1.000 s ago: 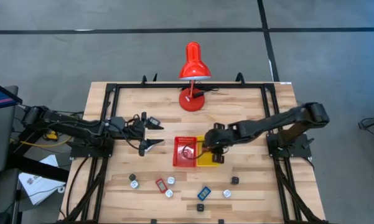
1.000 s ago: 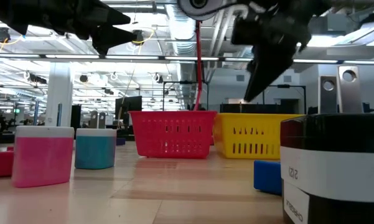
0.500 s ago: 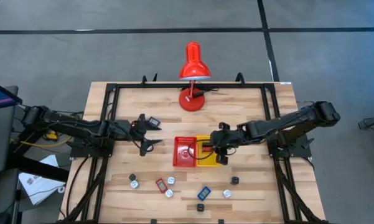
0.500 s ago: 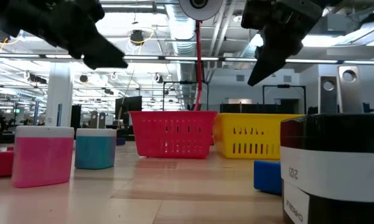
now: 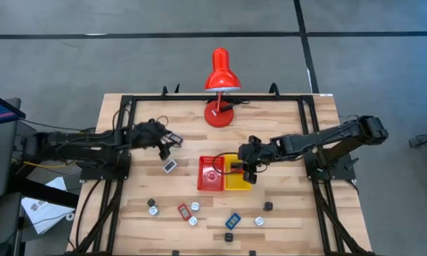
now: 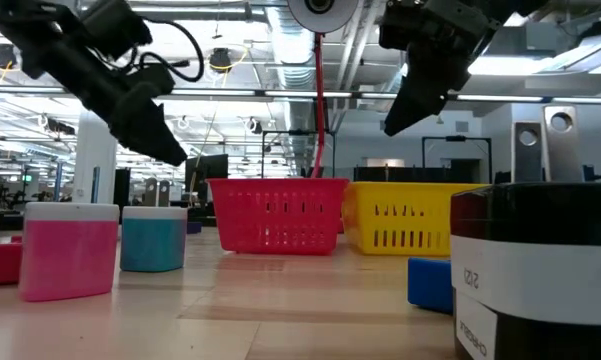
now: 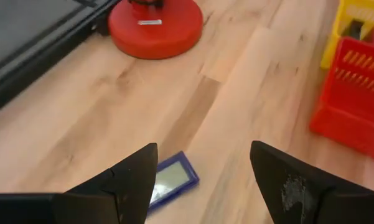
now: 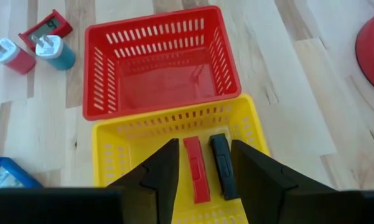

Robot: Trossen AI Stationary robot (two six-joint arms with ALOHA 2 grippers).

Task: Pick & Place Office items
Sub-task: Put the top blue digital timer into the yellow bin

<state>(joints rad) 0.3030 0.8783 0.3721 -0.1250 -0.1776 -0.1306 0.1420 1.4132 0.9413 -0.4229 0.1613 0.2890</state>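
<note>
My left gripper point(image 5: 166, 148) point(image 7: 202, 152) is open, tipped down above a flat blue rectangle with a pale screen point(image 7: 171, 180) point(image 5: 170, 166), which lies flat on the table left of the red tray point(image 5: 211, 173). My right gripper point(image 5: 247, 161) point(image 8: 202, 146) hangs open over the yellow tray point(image 8: 112, 146), touching nothing. A flat red piece point(image 8: 195, 168) and a flat black piece point(image 8: 221, 165) lie on that tray's floor. Several small items rest on the near part of the table, among them a red rectangle point(image 5: 183, 211), a blue one point(image 5: 232, 220) and a black knob point(image 5: 268, 206).
The red desk lamp point(image 5: 220, 78) stands at the far edge, its base point(image 7: 155, 28) ahead of my left gripper. The red tray point(image 8: 162, 59) holds nothing I can see. A black frame point(image 5: 128, 107) runs round the table. In the low view, pink point(image 6: 68, 250) and teal point(image 6: 153, 238) blocks stand near.
My left gripper has drawn back toward the table's left and far side and tipped from level to slanting downward; a white-framed rectangle now shows uncovered on the table. My right gripper has shifted a little toward the far edge above the yellow tray.
</note>
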